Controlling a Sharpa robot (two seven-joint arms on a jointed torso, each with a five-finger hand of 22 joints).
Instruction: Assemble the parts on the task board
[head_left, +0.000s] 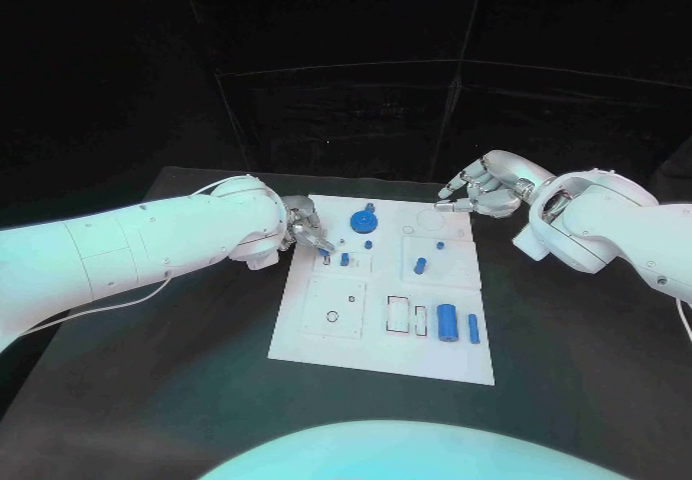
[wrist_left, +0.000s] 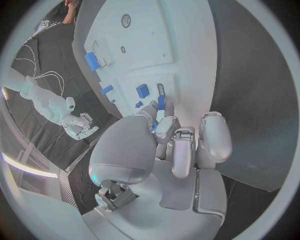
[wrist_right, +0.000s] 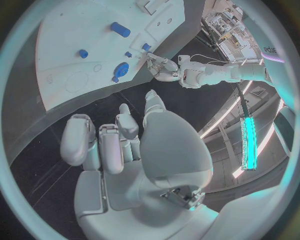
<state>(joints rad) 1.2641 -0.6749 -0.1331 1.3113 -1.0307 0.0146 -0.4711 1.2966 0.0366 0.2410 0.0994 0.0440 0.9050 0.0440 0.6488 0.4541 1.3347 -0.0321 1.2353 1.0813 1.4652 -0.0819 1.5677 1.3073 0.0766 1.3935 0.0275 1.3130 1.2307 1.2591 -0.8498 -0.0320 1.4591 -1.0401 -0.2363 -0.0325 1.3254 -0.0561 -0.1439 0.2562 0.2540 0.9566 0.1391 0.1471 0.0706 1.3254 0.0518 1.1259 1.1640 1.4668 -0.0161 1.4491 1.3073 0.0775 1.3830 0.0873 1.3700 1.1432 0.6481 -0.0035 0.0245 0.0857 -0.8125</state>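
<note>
The white task board (head_left: 325, 330) (wrist_left: 181, 35) (wrist_right: 69, 30) lies mid-table. My left hand (head_left: 306, 232) (wrist_left: 172, 145) is at the board's far left edge, fingers curled, thumb and a finger pinching a small blue part (head_left: 326, 258) (wrist_left: 161, 102) that stands at the board. A second small blue part (head_left: 346, 258) (wrist_left: 142, 91) sits right beside it. A round blue part (head_left: 364, 220) (wrist_right: 121, 69) lies near the far edge. My right hand (head_left: 483, 190) (wrist_right: 125, 145) hovers over the board's far right corner, holding nothing, thumb apart from the bent fingers.
More blue parts lie on the board: a short peg (head_left: 420, 265) (wrist_right: 120, 29), a small one (head_left: 369, 242), a cylinder (head_left: 449, 322) and a bar (head_left: 473, 328) at the near right beside open slots (head_left: 398, 314). Black tabletop (head_left: 577, 350) surrounds the board.
</note>
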